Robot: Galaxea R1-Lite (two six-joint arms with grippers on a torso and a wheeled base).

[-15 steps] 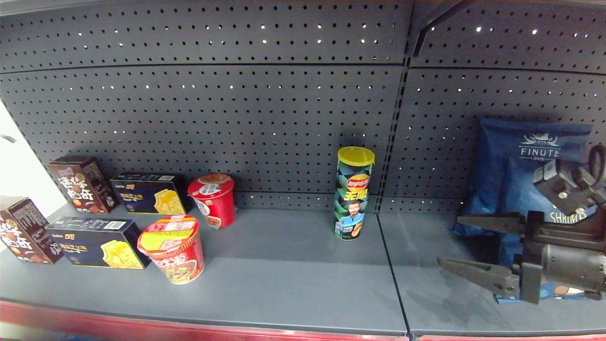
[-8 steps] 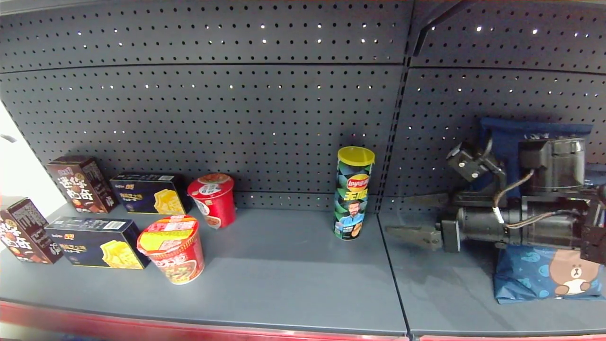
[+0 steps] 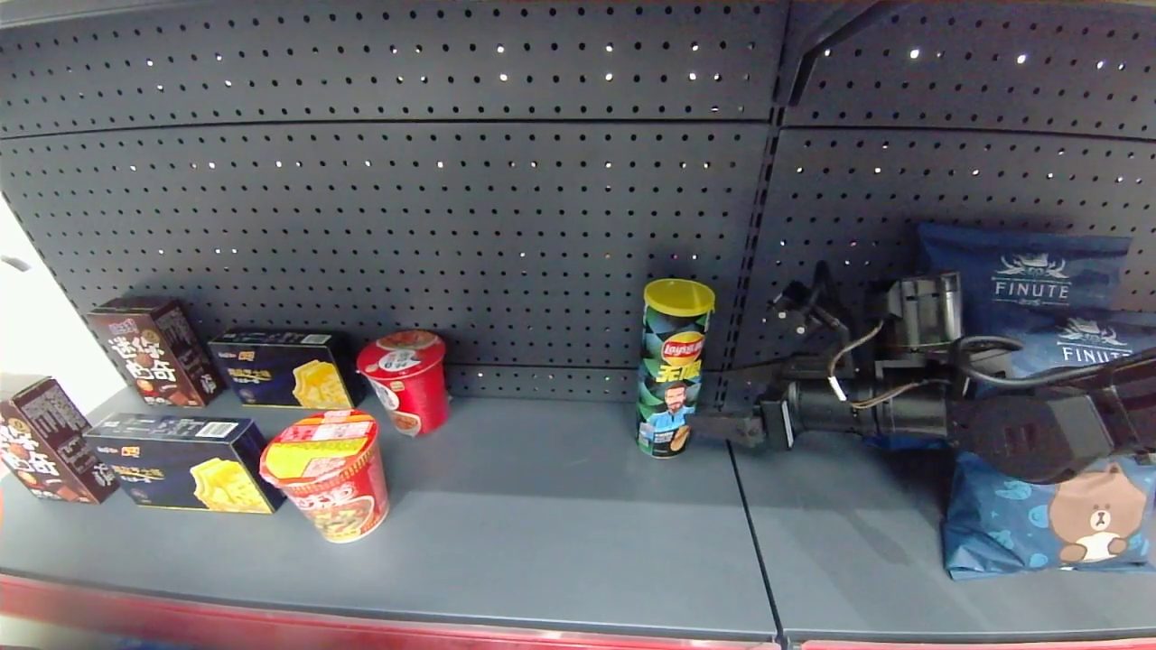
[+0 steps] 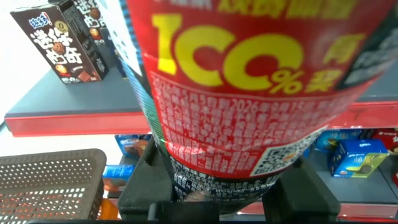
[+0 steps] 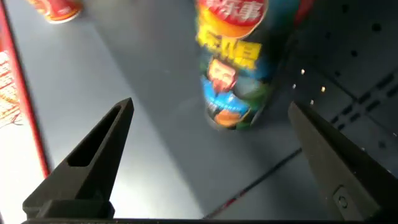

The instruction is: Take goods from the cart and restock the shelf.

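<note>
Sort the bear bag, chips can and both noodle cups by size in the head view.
Biggest: bear bag
Then chips can and front noodle cup, about alike
Then back noodle cup, though it sits farther back

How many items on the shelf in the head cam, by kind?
Brown boxes: 2
Dark blue boxes: 2
Noodle cups: 2
Chip can: 1
Blue bags: 2
Total: 9

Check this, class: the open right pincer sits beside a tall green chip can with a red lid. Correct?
No: the head view shows the tall green chip can has a yellow lid, not red. The open right pincer is beside it.
</note>
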